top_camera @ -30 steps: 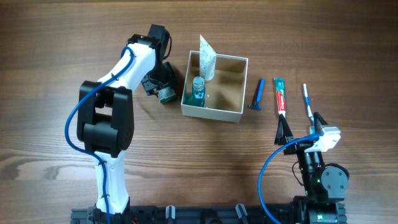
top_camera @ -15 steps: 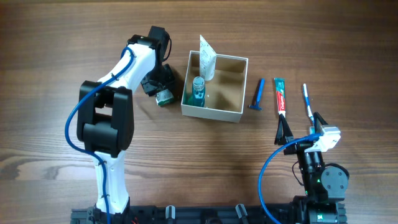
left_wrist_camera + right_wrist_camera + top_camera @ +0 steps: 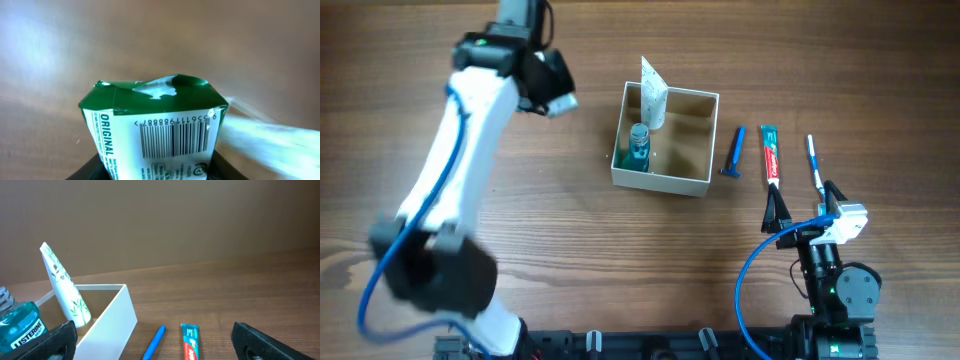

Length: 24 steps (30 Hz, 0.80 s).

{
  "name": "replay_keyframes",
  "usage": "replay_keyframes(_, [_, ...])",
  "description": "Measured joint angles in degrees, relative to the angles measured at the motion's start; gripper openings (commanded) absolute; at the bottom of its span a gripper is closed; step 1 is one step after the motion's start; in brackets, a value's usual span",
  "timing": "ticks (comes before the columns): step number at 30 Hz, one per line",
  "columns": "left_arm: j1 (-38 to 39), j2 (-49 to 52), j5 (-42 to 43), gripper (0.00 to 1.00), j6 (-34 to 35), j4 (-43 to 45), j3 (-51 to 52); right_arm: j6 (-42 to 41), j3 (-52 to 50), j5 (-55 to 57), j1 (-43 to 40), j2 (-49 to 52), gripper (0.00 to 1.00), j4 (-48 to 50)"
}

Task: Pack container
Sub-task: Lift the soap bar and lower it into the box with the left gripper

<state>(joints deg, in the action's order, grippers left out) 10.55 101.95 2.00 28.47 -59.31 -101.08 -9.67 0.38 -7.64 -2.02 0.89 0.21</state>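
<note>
The container [image 3: 660, 181] is a white-walled box with a brown inside at the table's middle; in the right wrist view its wall [image 3: 107, 330] shows at the left. A blue mouthwash bottle [image 3: 639, 146] and a white leaf-print tube [image 3: 653, 94] stand inside it. My left gripper [image 3: 552, 92] is raised high, up and to the left of the container, shut on a green and white carton [image 3: 155, 125] with a barcode. My right gripper [image 3: 804, 207] rests open near the table's front right, nothing between its fingers.
To the right of the container lie a blue razor [image 3: 731, 152], a toothpaste tube [image 3: 772, 153] and a toothbrush [image 3: 814, 164]. The right wrist view also shows the razor [image 3: 154, 342] and the toothpaste [image 3: 190, 342] ahead of the open jaws.
The left arm has closed on the carton beside the container's left wall and lifted it almost straight up. The right arm has not moved.
</note>
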Motion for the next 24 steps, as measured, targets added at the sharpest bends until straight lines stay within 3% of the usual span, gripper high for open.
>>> replay_keyframes(4, [1.4, -9.5, -0.5, 0.49, -0.2, 4.3, -1.2, 0.0, 0.0, 0.0, 0.0, 0.0, 1.00, 0.0])
replay_keyframes(11, [11.0, -19.3, -0.6, 0.48, -0.3, 10.6, -2.4, 0.0, 0.0, 0.0, 0.0, 0.0, 1.00, 0.0])
replay_keyframes(18, [19.4, -13.9, -0.6, 0.49, -1.5, 14.5, -2.4, 0.0, 0.0, 0.0, 0.0, 0.0, 1.00, 0.0])
replay_keyframes(24, [22.3, -5.9, 1.2, 0.49, -5.6, 16.7, -2.4, 0.0, 0.0, 0.0, 0.0, 0.0, 1.00, 0.0])
